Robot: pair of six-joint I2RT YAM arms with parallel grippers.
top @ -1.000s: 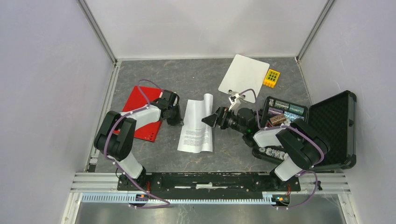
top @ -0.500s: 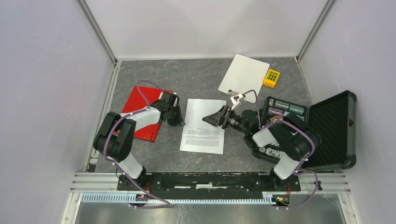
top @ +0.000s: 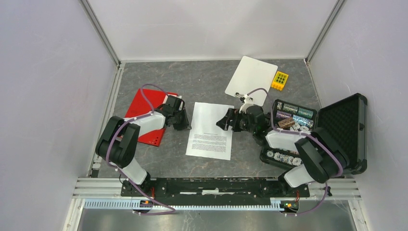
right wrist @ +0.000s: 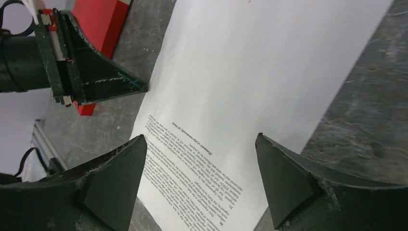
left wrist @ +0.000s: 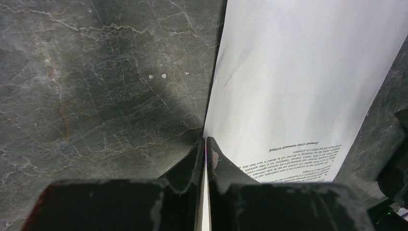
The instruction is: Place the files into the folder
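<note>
The files (top: 210, 131) show as a white printed sheet lying flat mid-table. My left gripper (top: 185, 123) is shut on the sheet's left edge; in the left wrist view the paper (left wrist: 298, 72) runs as a thin white strip between the closed jaws of that gripper (left wrist: 206, 140). My right gripper (top: 223, 123) hovers open over the sheet's right part, and the text of the files (right wrist: 250, 72) shows between its spread fingers (right wrist: 199, 139). The red folder (top: 144, 115) lies closed to the left, partly under the left arm, and its corner (right wrist: 98, 19) also appears in the right wrist view.
A blank white clipboard (top: 251, 79) and a yellow block (top: 280, 80) lie at the back right. An open black case (top: 342, 132) with a tray of small items (top: 288, 120) stands on the right, close to the right arm. Walls enclose the table.
The sheet, curled over on its right side a second ago, now lies flat. My right gripper has drawn back to the right, still open. The left gripper keeps its hold on the edge.
</note>
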